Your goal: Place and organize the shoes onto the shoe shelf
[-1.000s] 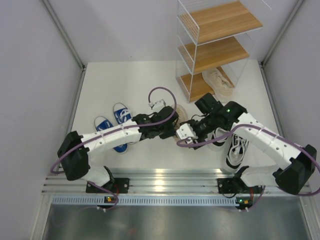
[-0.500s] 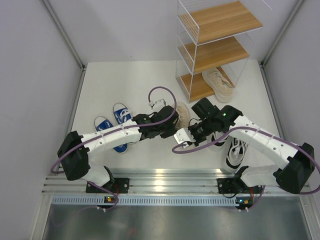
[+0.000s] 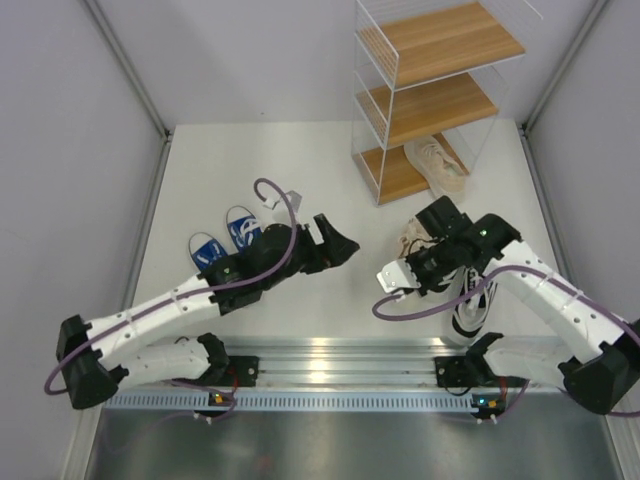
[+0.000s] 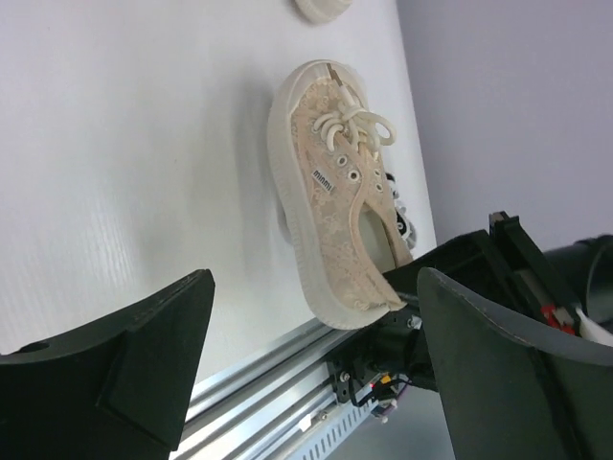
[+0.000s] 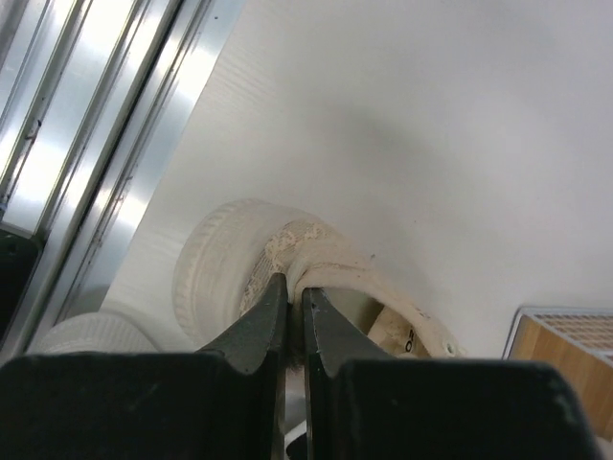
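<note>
Shoes counted: five in plain sight. Two are beige, two are blue and one is black; whether a second black one lies under the right arm cannot be told.
Shelf counted: one shoe shelf [image 3: 440,45] with three wooden tiers in a thin white wire frame.
Arms counted: two, both reaching out over the bench.
Surface: a white bench [image 3: 300,160] with a ribbed aluminium rail [image 3: 320,360] along the near edge.
Room: plain pale grey walls on three sides.
Shelf place: at the far right corner of the bench, with the top and middle tiers bare wood.
Shelved beige shoe [image 3: 437,165]: on the bottom tier, toward the right side.
Held beige shoe [image 4: 330,201]: lacy tan upper, thick cream sole and cream laces. It sits near the front of the shelf, between the two arms; whether it is clear of the bench is not certain.
Blue shoes [image 3: 207,250]: side by side left of centre, white laces and toe caps, partly under the left arm.
Black shoe [image 3: 470,305]: white laces and sole, near the rail, beside the right arm.
Left jaws: spread wide and holding nothing – the dark fingers [image 4: 124,364] frame the beige shoe from a distance.
Right jaws: pinched tight on the heel collar of the held beige shoe – fingertips [image 5: 259,326] nearly meet.
</note>
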Controlling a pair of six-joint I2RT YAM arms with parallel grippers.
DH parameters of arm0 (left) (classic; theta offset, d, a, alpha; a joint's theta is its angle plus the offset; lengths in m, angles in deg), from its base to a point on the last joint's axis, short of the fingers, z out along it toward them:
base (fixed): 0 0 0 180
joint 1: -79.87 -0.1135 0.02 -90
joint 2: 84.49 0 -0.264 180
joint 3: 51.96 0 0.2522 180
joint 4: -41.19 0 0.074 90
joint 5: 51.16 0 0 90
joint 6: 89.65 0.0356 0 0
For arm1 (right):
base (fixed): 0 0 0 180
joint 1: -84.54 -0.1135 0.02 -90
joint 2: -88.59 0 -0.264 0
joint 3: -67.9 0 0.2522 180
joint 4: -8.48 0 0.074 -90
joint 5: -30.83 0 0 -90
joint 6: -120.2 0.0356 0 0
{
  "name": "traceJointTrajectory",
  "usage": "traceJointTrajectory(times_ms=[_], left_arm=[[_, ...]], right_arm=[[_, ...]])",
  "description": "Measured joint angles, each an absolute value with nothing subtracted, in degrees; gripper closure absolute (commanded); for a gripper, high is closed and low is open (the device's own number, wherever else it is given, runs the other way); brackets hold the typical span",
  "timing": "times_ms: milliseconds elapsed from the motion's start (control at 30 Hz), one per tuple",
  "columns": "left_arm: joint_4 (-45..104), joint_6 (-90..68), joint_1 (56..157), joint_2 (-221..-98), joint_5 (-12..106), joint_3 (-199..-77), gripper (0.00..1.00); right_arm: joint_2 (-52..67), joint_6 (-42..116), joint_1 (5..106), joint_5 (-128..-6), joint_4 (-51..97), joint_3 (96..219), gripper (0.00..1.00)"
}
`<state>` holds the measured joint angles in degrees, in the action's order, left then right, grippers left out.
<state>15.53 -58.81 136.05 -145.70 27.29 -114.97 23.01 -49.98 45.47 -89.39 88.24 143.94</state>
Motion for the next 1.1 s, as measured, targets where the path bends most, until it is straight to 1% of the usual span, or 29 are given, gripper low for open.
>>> traceJointTrajectory(times_ms=[167,433,867,1100], left_arm=[[16.86,-53.60,135.35,-137.48,24.56,-112.24,0.05],[15.96,-49.28,134.39,-131.40,21.54,-109.38,0.04],[14.15,-47.18,134.39,-127.56,19.36,-105.86,0.02],[13.71,-46.87,134.28,-125.87,17.87,-105.03,0.02]], right_arm=[[26.29,-54.07,52.42,-89.76,92.13,144.12,1.00],[22.92,-63.10,60.94,-89.52,97.48,149.30,1.00],[10.05,-78.00,63.15,-83.79,100.21,158.39,1.00],[3.14,-81.17,65.53,-81.47,100.04,162.67,1.00]])
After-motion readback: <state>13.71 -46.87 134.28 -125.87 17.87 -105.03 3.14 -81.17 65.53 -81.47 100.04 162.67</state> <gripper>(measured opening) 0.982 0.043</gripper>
